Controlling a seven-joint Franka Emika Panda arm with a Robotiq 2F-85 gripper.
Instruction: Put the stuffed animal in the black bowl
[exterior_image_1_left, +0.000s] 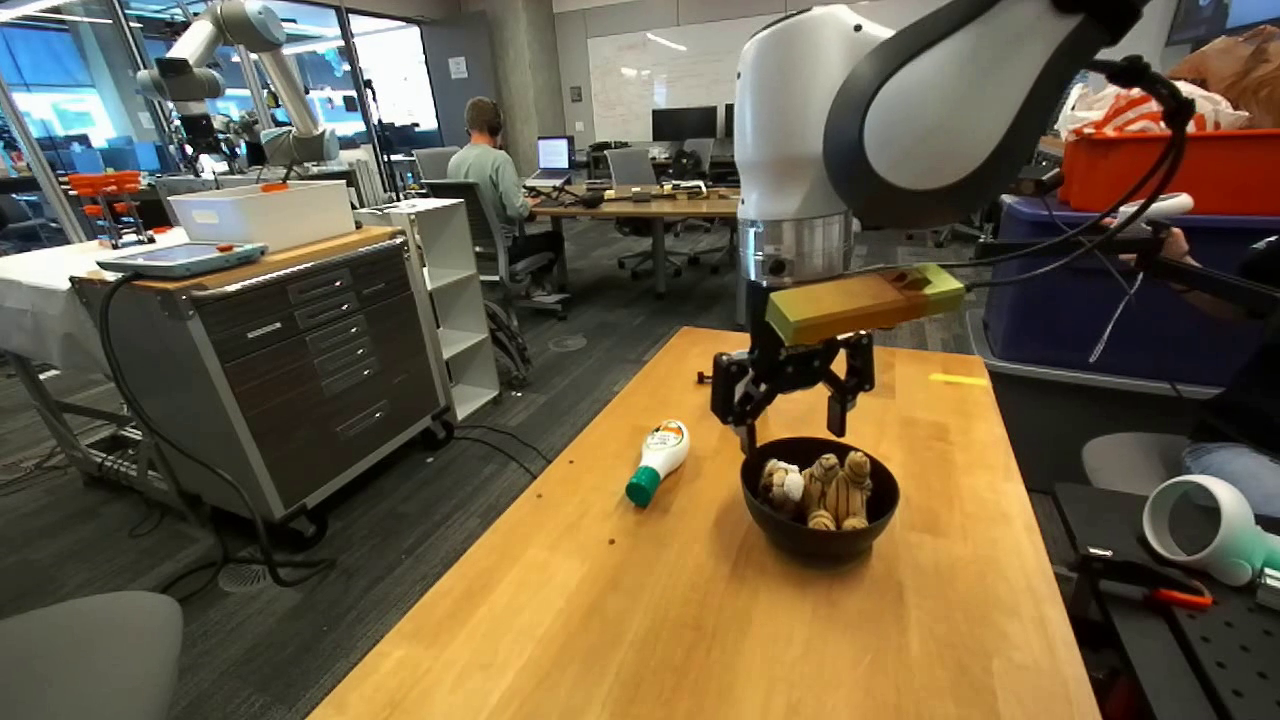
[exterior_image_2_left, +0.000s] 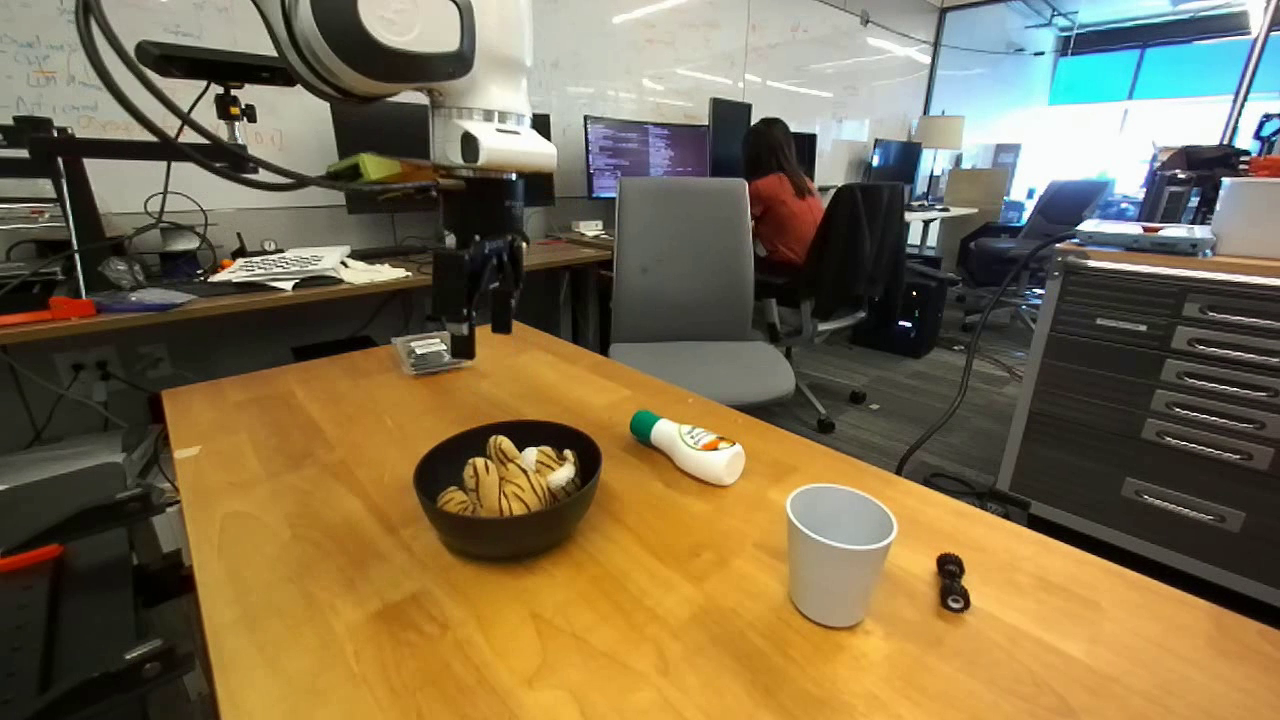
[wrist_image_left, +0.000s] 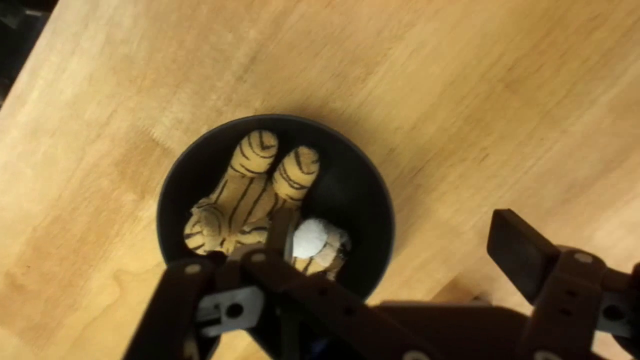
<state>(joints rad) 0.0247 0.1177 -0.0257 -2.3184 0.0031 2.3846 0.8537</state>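
The stuffed animal, a small tan plush toy with dark stripes and a white tuft, lies inside the black bowl in both exterior views: stuffed animal (exterior_image_1_left: 848, 495) (exterior_image_2_left: 512, 488), bowl (exterior_image_1_left: 820, 542) (exterior_image_2_left: 510, 540). In the wrist view the stuffed animal (wrist_image_left: 245, 197) rests within the rim of the bowl (wrist_image_left: 357, 200), and a finger hides part of it. My gripper (exterior_image_1_left: 792, 430) is open and empty, above the bowl and apart from the toy. It also shows in an exterior view (exterior_image_2_left: 482, 335) and in the wrist view (wrist_image_left: 395, 225), with its fingers wide apart.
A white bottle with a green cap (exterior_image_1_left: 660, 460) (exterior_image_2_left: 692, 450) lies on its side near the bowl. A white cup (exterior_image_2_left: 840, 555) stands upright, with a small black part (exterior_image_2_left: 952, 582) beside it. A clear plastic box (exterior_image_2_left: 428, 353) sits at the table's far end.
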